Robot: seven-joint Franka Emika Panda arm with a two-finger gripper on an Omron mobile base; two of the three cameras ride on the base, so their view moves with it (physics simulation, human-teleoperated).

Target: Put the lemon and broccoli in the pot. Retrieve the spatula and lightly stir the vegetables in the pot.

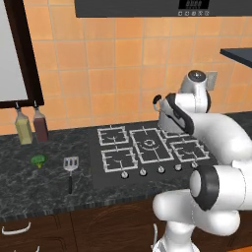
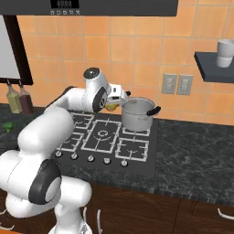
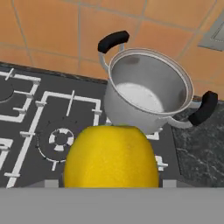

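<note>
Lemon (image 3: 111,156) is sitting clamped in the gripper (image 2: 111,106), hanging just short of the pot (image 2: 136,114) on the hob's (image 2: 106,137) back burner, probably lined up for a drop inside. Close up, the pot is looking empty; from the left, broccoli (image 1: 38,160) and spatula (image 1: 71,166) are lying on the counter (image 1: 44,189).
</note>
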